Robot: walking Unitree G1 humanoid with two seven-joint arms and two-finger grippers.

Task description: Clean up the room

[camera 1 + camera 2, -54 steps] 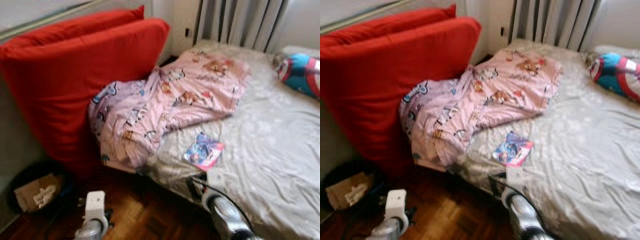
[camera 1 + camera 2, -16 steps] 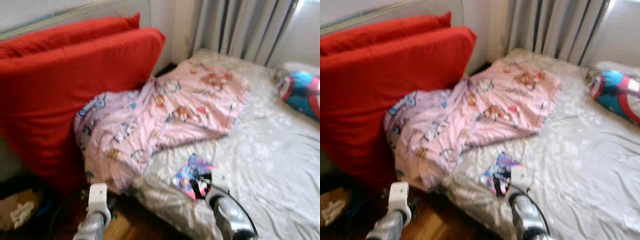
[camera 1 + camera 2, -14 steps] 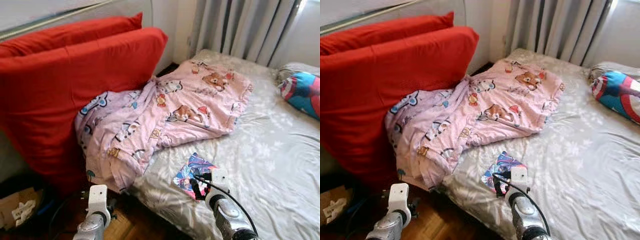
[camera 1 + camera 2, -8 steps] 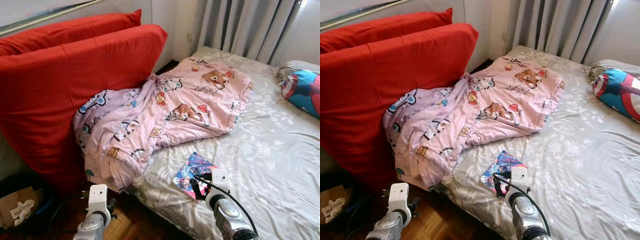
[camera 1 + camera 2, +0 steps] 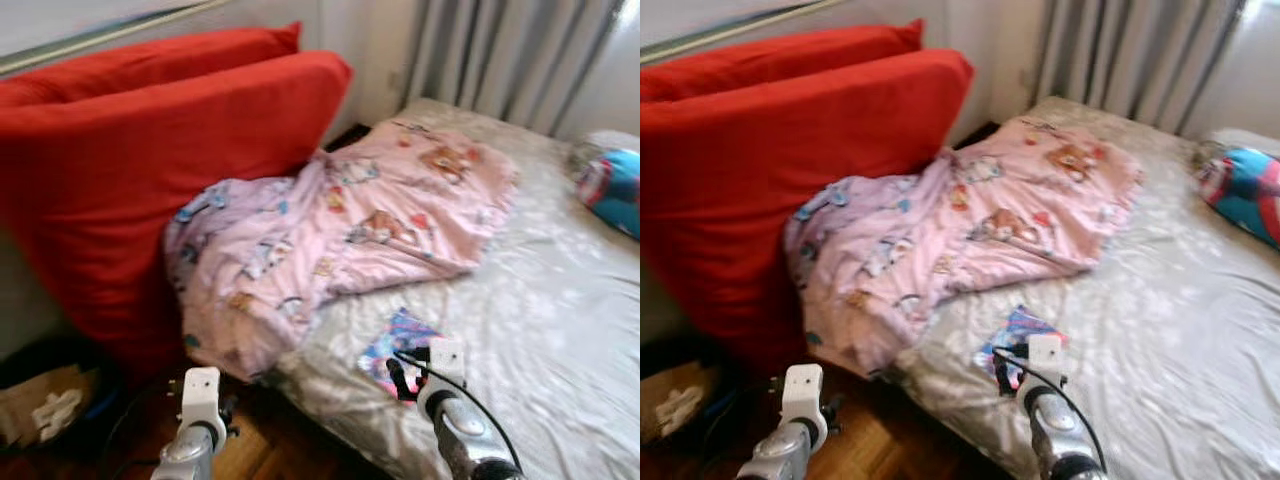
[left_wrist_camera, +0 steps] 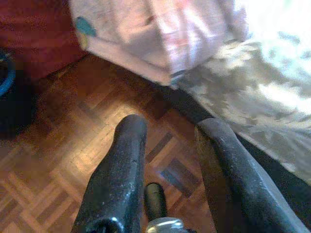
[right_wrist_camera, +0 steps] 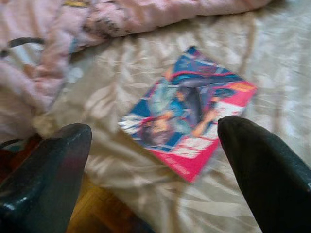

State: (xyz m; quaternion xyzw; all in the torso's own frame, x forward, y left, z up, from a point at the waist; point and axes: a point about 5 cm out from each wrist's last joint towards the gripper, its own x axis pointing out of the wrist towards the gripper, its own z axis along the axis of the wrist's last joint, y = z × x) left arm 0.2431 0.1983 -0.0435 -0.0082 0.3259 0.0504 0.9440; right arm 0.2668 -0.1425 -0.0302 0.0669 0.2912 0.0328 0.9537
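A colourful magazine [image 5: 400, 343] lies flat on the grey flowered bedsheet [image 5: 560, 330], near the bed's front corner. My right gripper [image 7: 155, 160] hovers just short of it, open, both fingers spread wide with the magazine [image 7: 187, 114] showing between them and nothing held. In the head views the right gripper [image 5: 402, 376] sits at the magazine's near edge. A crumpled pink cartoon blanket [image 5: 330, 240] spills off the bed's corner toward the floor. My left gripper [image 6: 167, 136] hangs low over the parquet floor [image 6: 63, 145], open and empty.
Two big red cushions [image 5: 140, 170] lean against the wall at the left. A dark bin with cardboard [image 5: 45, 405] stands on the floor below them. A blue and red pillow [image 5: 612, 185] lies at the bed's far right, with curtains [image 5: 500, 50] behind.
The camera came closer to the bed, then shifted slightly with some blur. My right gripper moved forward from the bed's edge up to the magazine. The left arm stayed low.
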